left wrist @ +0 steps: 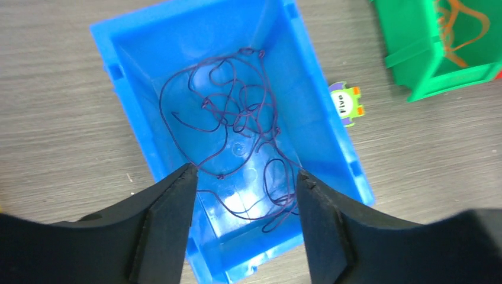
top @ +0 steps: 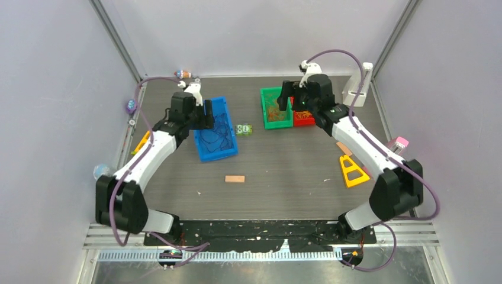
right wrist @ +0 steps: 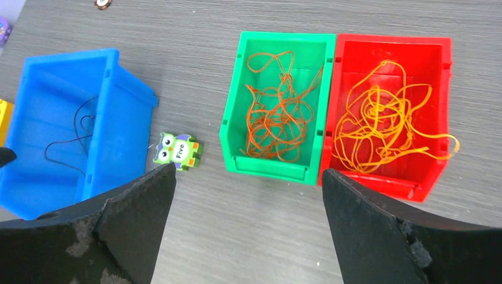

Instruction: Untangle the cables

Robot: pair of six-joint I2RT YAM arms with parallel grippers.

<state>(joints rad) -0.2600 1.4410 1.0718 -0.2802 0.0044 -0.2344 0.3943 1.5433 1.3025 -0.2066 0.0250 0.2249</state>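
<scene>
Under my left pincer (left wrist: 245,177), the tangle of dark purple thin wire cables (left wrist: 237,112) lies in the blue rectangular plastic bin (left wrist: 136,77). Well to the right, below my right pincer (right wrist: 248,171), the green plastic bin (right wrist: 269,167) with the orange wire cables (right wrist: 275,118) in it touches the red plastic bin (right wrist: 379,183) on its right, which holds the yellow wire cables (right wrist: 379,127). The small green owl-shaped toy block (right wrist: 177,150) lies between the blue and green bins.

dark cables (top: 213,136) inside blue bin (top: 219,154), green bin (top: 277,125) nearby

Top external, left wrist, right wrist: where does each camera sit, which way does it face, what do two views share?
Top external: overhead, behind left arm and right arm, facing down at table; both visible.
Left wrist: on left arm, down into blue bin; left gripper visible.
Right wrist: on right arm, down at green bin; right gripper visible.
Shared: owl toy, both wrists.
</scene>
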